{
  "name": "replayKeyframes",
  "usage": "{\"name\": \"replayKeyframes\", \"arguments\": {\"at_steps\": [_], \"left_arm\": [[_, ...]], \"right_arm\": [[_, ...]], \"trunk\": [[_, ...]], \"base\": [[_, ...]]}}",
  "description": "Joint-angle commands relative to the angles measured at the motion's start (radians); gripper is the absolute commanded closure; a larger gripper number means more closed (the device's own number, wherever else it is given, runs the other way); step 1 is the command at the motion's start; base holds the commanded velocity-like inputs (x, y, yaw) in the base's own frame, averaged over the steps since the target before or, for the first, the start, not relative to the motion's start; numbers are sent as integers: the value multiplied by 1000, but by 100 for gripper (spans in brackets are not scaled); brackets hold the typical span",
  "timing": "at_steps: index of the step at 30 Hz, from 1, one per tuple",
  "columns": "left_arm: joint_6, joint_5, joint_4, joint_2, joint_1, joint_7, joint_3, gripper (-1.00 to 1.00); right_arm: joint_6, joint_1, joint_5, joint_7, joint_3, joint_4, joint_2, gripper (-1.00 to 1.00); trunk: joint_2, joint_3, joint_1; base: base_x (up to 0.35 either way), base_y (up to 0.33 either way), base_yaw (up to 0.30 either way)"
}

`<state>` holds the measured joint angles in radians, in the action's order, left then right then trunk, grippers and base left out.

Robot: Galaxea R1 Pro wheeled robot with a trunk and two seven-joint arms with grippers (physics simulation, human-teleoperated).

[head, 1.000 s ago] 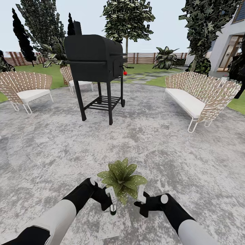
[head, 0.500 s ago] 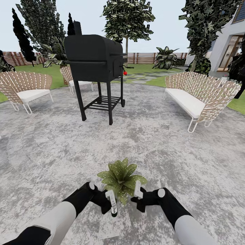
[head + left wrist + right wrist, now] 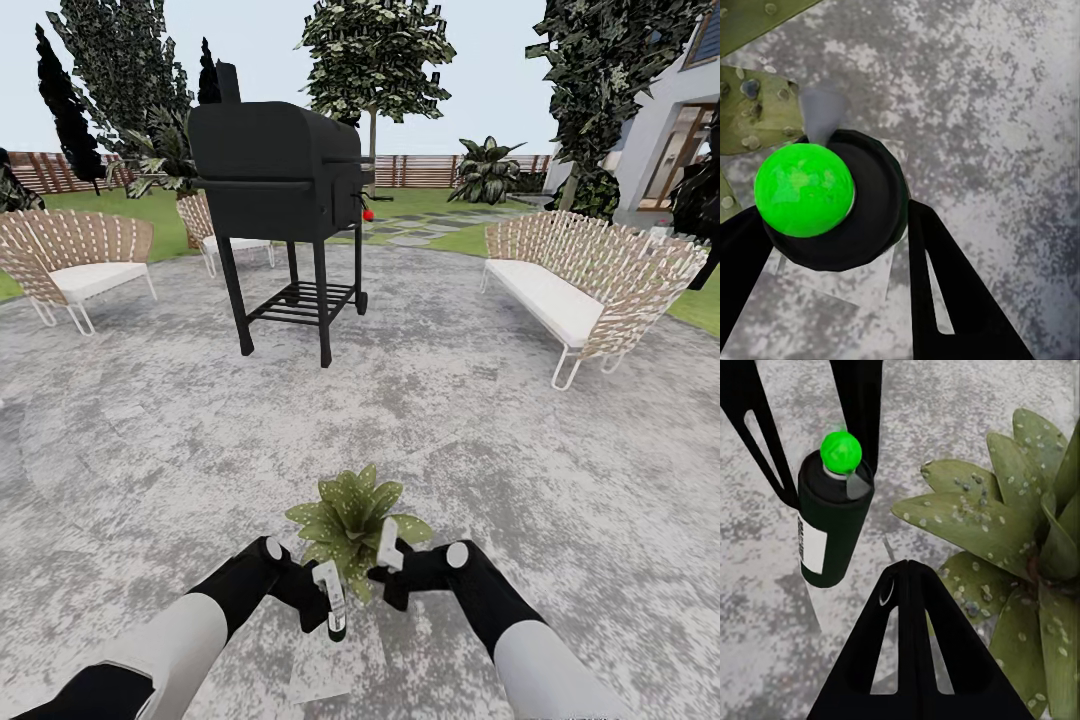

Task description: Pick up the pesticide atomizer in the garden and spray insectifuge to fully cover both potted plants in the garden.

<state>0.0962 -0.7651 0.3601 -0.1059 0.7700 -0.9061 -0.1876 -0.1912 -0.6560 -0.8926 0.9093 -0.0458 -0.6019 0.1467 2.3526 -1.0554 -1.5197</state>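
The left claw (image 3: 330,600) is clenched on the atomizer (image 3: 335,612), holding it upright just above the patio (image 3: 450,420). In the left wrist view its 2 black fingers (image 3: 945,300) flank the dark bottle (image 3: 862,225), whose bright green cap (image 3: 804,190) faces the camera, with a pale nozzle tip beside the cap. The right wrist view shows the same bottle (image 3: 832,532) from the side: dark green body, white label band, green cap on top, the left claw's fingers (image 3: 862,405) on either side of it.

The right claw (image 3: 388,555) hangs just beside the plant (image 3: 355,520), on the side opposite the atomizer. Its fingers look drawn together with nothing between them in the right wrist view, where they meet in 1 black wedge (image 3: 911,652).

The plant is a low rosette of pointed, pale-speckled green leaves (image 3: 1012,532), standing on the patio between the 2 claws and just beyond them. Its pot is hidden under the leaves.

Further out on the mottled grey patio stands a black grill (image 3: 280,200) on 4 legs. A wicker chair (image 3: 75,260) with a white cushion sits at the left, a wicker sofa (image 3: 585,290) at the right, and another wicker seat (image 3: 215,235) behind the grill. Beyond them lie lawn (image 3: 160,205), a slat fence (image 3: 430,170) and trees (image 3: 375,60).
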Motion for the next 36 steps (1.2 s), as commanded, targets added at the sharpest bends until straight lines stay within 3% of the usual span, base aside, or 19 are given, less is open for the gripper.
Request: {"name": "replayKeyframes", "arguments": {"at_steps": [1,11,17,25,33,36], "left_arm": [[11,1,3,0,0,-5,-2,100],[2,6,9,-9,0,42,-1,100],[-5,7,4,-10,0,35,-1,100],[-6,5,3,-12,0,-3,-2,100],[-6,4,9,-35,0,-6,-3,100],[-6,3,9,-38,0,-5,-3,100]], "right_arm": [[-7,-1,-9,3,-5,-1,2,100],[-7,-2,-9,3,-5,-1,4,100],[-7,-6,-11,42,-5,-1,3,100],[-7,-9,-11,46,-5,-2,2,100],[-7,-10,-11,46,-4,-2,4,100],[-7,-10,-11,46,25,-2,4,100]], "trunk": [[0,-1,0],[0,-1,0],[0,-1,0],[0,-1,0],[0,-1,0],[0,-1,0]], "base": [[0,0,0],[0,0,0],[0,0,0],[0,0,0],[0,0,0],[0,0,0]]}}
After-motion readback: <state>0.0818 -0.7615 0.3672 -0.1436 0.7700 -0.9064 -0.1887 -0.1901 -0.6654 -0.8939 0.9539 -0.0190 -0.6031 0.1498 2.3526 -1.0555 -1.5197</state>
